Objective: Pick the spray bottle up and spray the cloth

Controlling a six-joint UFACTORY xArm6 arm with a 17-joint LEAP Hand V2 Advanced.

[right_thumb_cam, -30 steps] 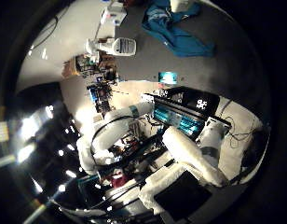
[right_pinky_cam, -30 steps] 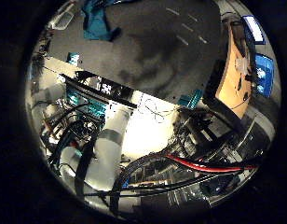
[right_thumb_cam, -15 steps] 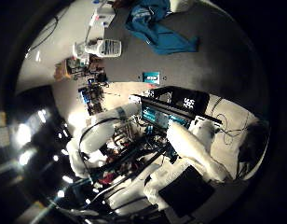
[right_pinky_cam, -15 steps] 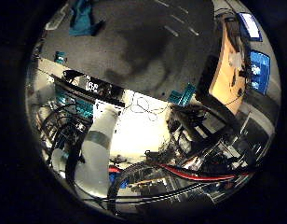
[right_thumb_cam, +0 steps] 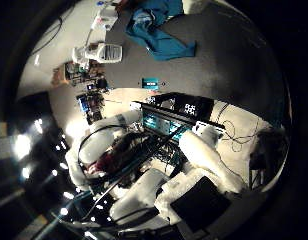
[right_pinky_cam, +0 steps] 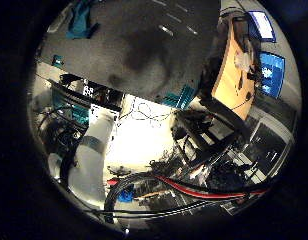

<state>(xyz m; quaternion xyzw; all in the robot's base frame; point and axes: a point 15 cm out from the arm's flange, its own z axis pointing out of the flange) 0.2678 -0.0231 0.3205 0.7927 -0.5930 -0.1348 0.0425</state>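
**Bottle far off from the palm, not yet in hand**

Shows the bottle [right_thumb_cam: 100,52] small and well apart from the hand in the thumb-side view, out past the white arm [right_thumb_cam: 209,155] and a black marked box [right_thumb_cam: 186,106]. Looks to be lying with its long axis across the line of reach rather than along it, pale head end turned away from the cloth. Cannot say for sure whether on its side or upright. Sits at the edge of the dark table [right_thumb_cam: 229,65], right where dark gives way to a lighter surface.

Places the cloth [right_thumb_cam: 161,30], teal and crumpled, on the same table near the bottle, apart from it and about as far from the palm. Places a small teal block [right_thumb_cam: 150,82] nearer the hand than either, roughly between the two. Leaves a second white thing [right_thumb_cam: 106,17] beyond the bottle, too small to name.

Cannot tell the hand's opening from either view, nor any hold on anything. Nothing fills a view the way a thing close to the palm would, so probably empty; a judgement only.

Calls next, most likely, for a long reach toward the bottle and a turn of the palm to come across its body, clear of the head. Risks knocking it off the table edge on a careless approach.

Beyond the table, in the little-finger view: a wooden desk [right_pinky_cam: 234,80] with lit screens [right_pinky_cam: 271,67], and dark racks and clutter below.
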